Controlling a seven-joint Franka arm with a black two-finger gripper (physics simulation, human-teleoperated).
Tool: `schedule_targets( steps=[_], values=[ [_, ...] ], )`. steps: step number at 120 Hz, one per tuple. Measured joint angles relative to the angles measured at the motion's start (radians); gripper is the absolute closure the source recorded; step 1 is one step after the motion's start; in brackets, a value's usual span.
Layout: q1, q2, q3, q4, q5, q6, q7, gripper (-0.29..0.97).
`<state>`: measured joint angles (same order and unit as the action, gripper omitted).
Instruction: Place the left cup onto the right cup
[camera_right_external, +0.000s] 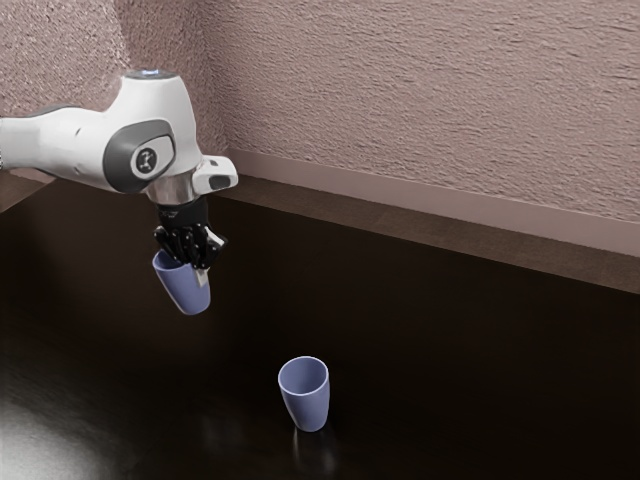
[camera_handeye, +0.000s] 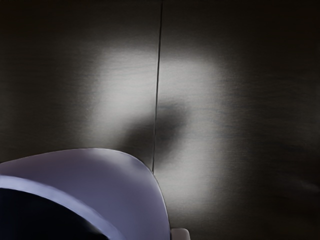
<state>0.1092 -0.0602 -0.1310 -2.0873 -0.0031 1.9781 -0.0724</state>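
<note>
Reaching in from the exterior view's upper left with the white arm (camera_right_external: 90, 150), last link nearly level and black hand turned straight down over the dark tabletop (camera_right_external: 480, 380). Hanging well above the surface, in front of the rough pinkish wall (camera_right_external: 420, 90).

Pinching the lifted cup (camera_right_external: 183, 288) at its rim with the jaws, closed on the cup's wall from two sides as far as can be seen, tips partly hidden by the rim. Holding this cup in the air, clear of the tabletop, tilted with the mouth up and toward the exterior view's left and the base down and toward its right. Looking like a plain blue-violet tumbler, narrower at the base than at the mouth, with a smooth matte wall. Showing in the wrist view as a large pale violet curve (camera_handeye: 85, 185) just under the hand, darker on the inside.

Hanging well apart from the second cup (camera_right_external: 304, 393), upright on the tabletop further toward the exterior view's right, of the same colour and shape, mouth open upward, with a faint reflection below it.

Looking down in the wrist view on the glossy tabletop (camera_handeye: 240, 100), with a bright patch of light, a thin dark seam (camera_handeye: 158, 75) across it and a soft shadow (camera_handeye: 167, 125) beside the cup's edge.
</note>
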Motion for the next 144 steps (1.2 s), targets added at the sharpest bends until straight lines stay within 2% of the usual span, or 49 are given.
schedule_targets(
  steps=[76,144],
  values=[
    [-0.008,0.001,-0.141,0.027,0.009,-0.005,-0.088,0.78],
    [-0.004,0.001,-0.323,0.045,0.022,-0.007,-0.199,0.78]
  ],
)
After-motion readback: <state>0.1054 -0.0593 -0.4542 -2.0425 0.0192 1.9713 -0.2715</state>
